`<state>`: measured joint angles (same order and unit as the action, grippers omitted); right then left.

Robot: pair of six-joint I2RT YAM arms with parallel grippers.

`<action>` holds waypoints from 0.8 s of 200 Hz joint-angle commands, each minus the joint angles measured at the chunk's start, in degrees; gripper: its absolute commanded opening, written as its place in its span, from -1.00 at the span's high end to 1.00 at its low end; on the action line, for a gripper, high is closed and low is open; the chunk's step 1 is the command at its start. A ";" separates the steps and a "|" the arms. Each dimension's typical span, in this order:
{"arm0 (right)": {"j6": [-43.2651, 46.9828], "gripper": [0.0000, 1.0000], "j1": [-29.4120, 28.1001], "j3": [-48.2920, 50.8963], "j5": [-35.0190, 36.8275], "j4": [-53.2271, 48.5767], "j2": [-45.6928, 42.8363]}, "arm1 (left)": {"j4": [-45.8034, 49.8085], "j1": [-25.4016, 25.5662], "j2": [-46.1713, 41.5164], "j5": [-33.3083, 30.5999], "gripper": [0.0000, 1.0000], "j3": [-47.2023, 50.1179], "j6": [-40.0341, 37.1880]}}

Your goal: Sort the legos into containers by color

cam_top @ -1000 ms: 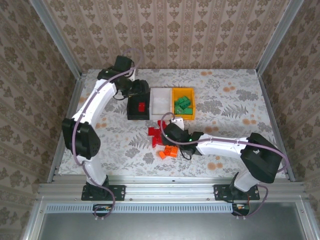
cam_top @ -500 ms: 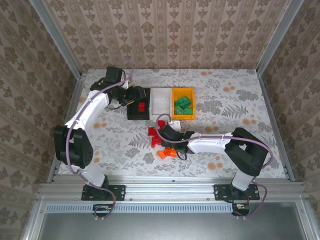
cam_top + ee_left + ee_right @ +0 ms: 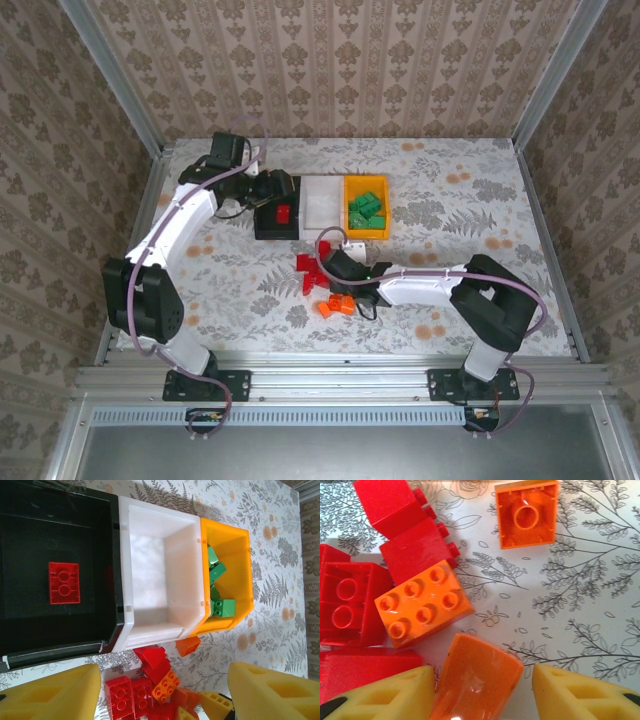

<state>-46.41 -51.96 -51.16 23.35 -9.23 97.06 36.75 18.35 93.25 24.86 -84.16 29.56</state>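
Note:
The legos lie in a loose pile of red bricks (image 3: 310,272) and orange bricks (image 3: 337,305) in front of the containers. An orange curved brick (image 3: 475,680) sits between the fingers of my right gripper (image 3: 481,677), which is open. Its left pad touches the brick and its right pad (image 3: 580,695) stands apart from it. My left gripper (image 3: 165,680) hovers open above the black bin (image 3: 30,540), which holds one red brick (image 3: 64,582). The white bin (image 3: 150,570) is bare. Green bricks (image 3: 216,587) lie in the yellow-orange bin (image 3: 235,565).
An orange six-stud brick (image 3: 422,610) and red bricks (image 3: 347,610) crowd the left side of my right gripper. An upturned orange brick (image 3: 526,514) lies alone further off. Open patterned tabletop (image 3: 470,210) stretches to the right of the bins.
My right gripper has moved down into the pile. The left arm's elbow has swung outward to the left while its gripper stays by the black bin.

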 commanded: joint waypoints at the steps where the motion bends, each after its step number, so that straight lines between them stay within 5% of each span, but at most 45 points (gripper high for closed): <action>1: 1.18 -0.09 1.47 2.03 -1.39 -0.74 -2.90 | -0.10 0.63 -0.69 0.37 -0.41 -0.48 -1.08; 114: 0.33 -0.16 2.39 -2.75 -8.45 1.38 1.85 | 0.33 0.95 -1.40 0.18 -0.43 -0.74 -1.51; 160: 3.29 -0.11 2.39 -7.12 -5.73 -0.12 5.71 | 0.32 0.90 -1.67 0.54 -0.43 -0.82 -1.50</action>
<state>-45.15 -49.39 -55.66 16.14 -8.97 100.29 36.80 19.05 93.25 24.84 -84.16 29.52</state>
